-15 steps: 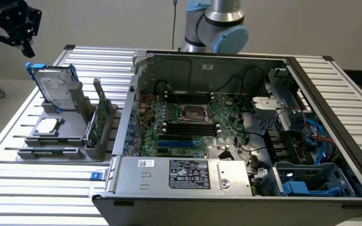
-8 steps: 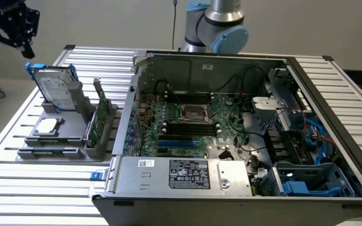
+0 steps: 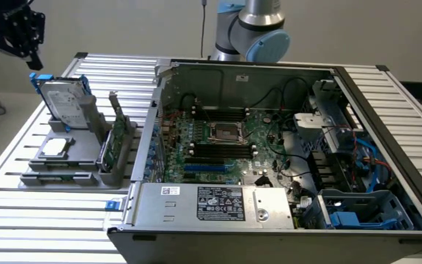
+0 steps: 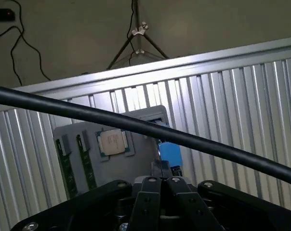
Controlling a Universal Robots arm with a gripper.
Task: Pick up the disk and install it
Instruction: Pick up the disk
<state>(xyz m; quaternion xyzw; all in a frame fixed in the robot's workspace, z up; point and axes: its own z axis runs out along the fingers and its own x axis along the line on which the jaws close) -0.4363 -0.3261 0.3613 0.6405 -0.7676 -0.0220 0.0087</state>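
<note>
The gripper (image 4: 161, 173) has its fingers pressed together on nothing. The wrist view shows this up close, with a black cable (image 4: 136, 126) crossing in front. Just past the fingertips, that view catches a blue strip of the disk (image 4: 170, 153), seen from above in the grey holder (image 4: 136, 161). The exterior view places the gripper (image 3: 32, 55) in the air at that view's left, above the disk (image 3: 64, 102) and apart from it. The disk stands upright in the holder. The holder also carries a square chip (image 4: 114, 143) lying flat, two green sticks (image 4: 63, 163) and an upright green card (image 3: 116, 140). At the exterior view's right the open case (image 3: 211, 74) lies on the slatted table (image 3: 20, 220). Inside it are the board (image 3: 226, 132), a power supply (image 3: 211, 203) and a blue bay (image 3: 365, 212). The wrist view adds a tripod (image 4: 138, 38) beyond the table.
</note>
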